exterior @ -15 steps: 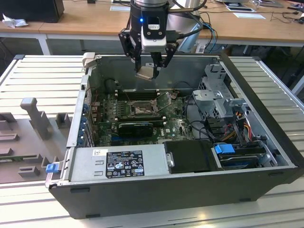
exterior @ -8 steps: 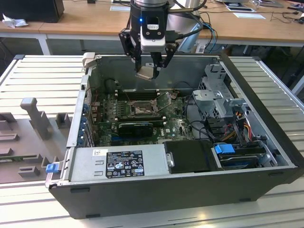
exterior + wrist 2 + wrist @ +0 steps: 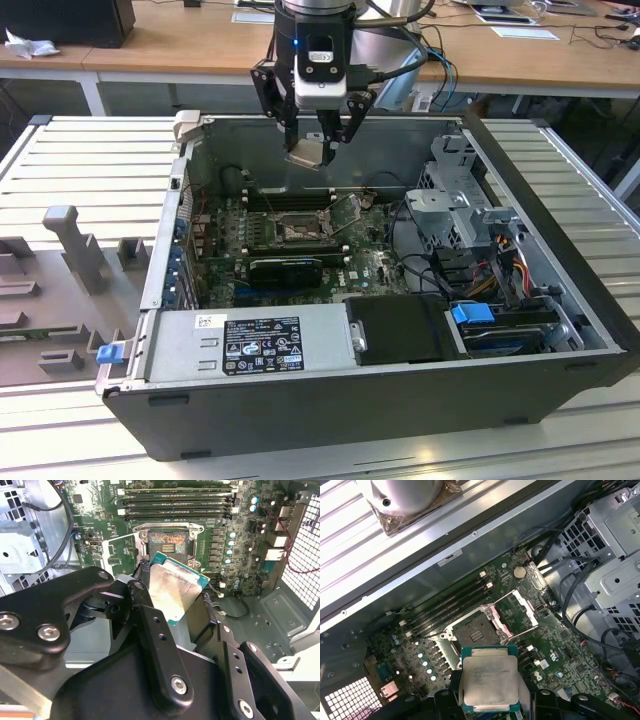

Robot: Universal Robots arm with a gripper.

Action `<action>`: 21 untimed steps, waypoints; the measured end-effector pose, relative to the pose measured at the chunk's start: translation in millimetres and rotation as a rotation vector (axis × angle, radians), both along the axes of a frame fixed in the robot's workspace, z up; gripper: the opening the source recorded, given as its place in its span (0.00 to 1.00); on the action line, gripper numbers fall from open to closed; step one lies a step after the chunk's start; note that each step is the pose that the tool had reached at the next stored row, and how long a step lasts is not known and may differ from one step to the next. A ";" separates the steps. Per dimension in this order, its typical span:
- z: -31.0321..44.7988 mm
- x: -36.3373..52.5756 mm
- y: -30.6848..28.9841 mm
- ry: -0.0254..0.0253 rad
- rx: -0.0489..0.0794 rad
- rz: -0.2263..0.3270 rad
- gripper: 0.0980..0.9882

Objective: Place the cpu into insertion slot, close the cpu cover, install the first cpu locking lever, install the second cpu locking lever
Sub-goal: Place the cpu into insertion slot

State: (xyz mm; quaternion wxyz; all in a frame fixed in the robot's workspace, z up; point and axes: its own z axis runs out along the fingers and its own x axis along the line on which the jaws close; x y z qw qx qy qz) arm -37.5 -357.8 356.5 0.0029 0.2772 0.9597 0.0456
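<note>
The gripper [image 3: 316, 143] is gripping the cpu [image 3: 306, 154] by its edges and holding it over the open case, well above the slot [image 3: 297, 229]. In the exterior view the chip is looking tilted. Going down like that, it could be landing corner-first and bending the slot's contacts, or seating askew. The raised cover [image 3: 513, 614] beside the slot could also be catching a finger. The exterior view is giving the height above the board. The first wrist view is instead showing the chip's pale face turned at an angle to the open slot.
</note>
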 end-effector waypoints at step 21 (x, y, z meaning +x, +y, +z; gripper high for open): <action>-0.1 0.0 0.0 0.0000 0.000 -0.049 0.48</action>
